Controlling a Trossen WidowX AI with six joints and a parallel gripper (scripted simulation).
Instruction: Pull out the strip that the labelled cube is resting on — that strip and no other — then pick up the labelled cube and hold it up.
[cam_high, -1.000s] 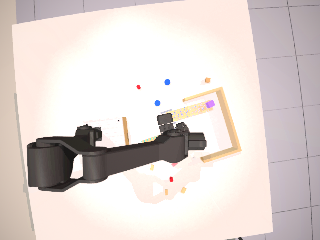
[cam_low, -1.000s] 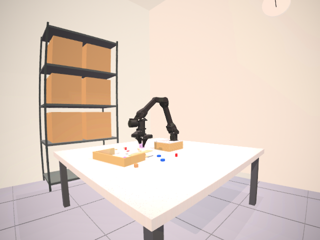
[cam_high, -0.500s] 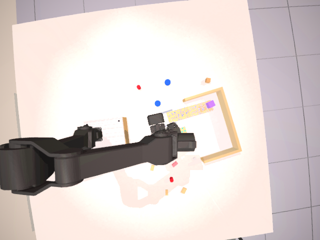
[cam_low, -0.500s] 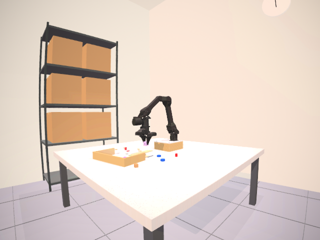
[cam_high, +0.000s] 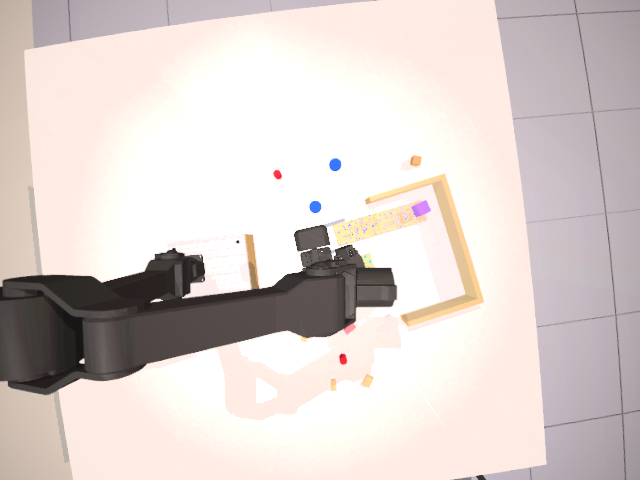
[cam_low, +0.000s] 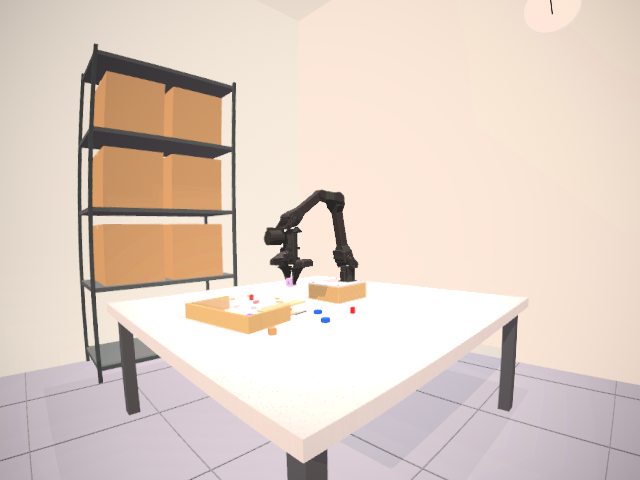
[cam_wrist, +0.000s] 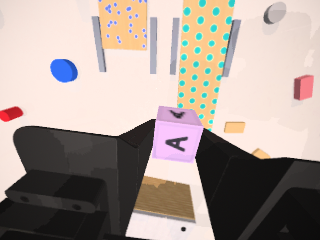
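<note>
My gripper is shut on the pink-purple cube marked "A" and holds it in the air above the table. The arm hides this cube in the top view. The teal-dotted strip lies on the table beyond the cube in the wrist view, running between grey rails. The blue-speckled strip lies beside it, one end in the three-sided wooden frame. A plain purple cube is at that strip's far end.
The wooden frame stands at the right in the top view. A wooden box with a white top stands nearer the arm's base. Blue discs, red cylinders, a pink block and small tan blocks lie around.
</note>
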